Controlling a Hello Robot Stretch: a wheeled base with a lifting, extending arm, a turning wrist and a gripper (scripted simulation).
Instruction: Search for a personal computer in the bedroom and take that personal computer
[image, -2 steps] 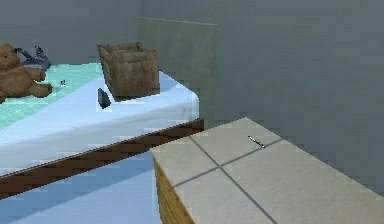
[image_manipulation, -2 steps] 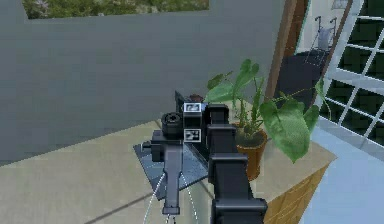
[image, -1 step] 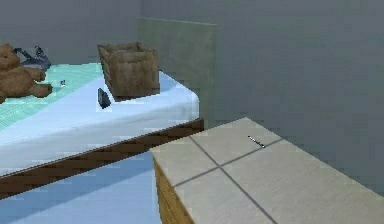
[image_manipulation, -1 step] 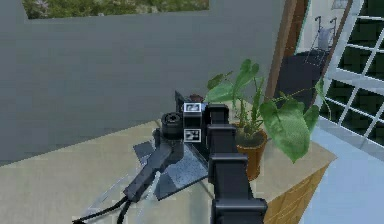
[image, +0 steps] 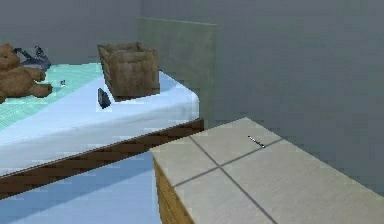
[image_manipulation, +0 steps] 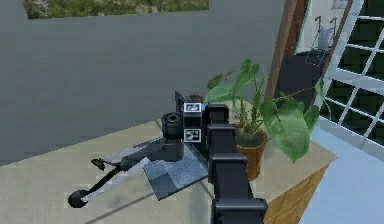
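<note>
A flat grey slab (image_manipulation: 172, 176), perhaps a laptop's base, lies on the tan tabletop (image_manipulation: 60, 180) in the arm side view, with a dark upright panel (image_manipulation: 181, 99) behind it. The dark arm bar (image_manipulation: 233, 185) rises from the bottom edge to two white marker squares (image_manipulation: 193, 122). To their left is the gripper (image_manipulation: 86, 182), its dark body over the slab. Its thin fingers (image_manipulation: 110, 178) stretch left above the tabletop. It holds nothing.
A leafy potted plant (image_manipulation: 255, 115) stands on the table just right of the arm. Windows and a dark chair (image_manipulation: 300, 75) are at the far right. The forward view has a bed (image: 70, 125) with a teddy bear (image: 15, 72) and wooden box (image: 130, 68), and a tiled tabletop (image: 250, 180) in front.
</note>
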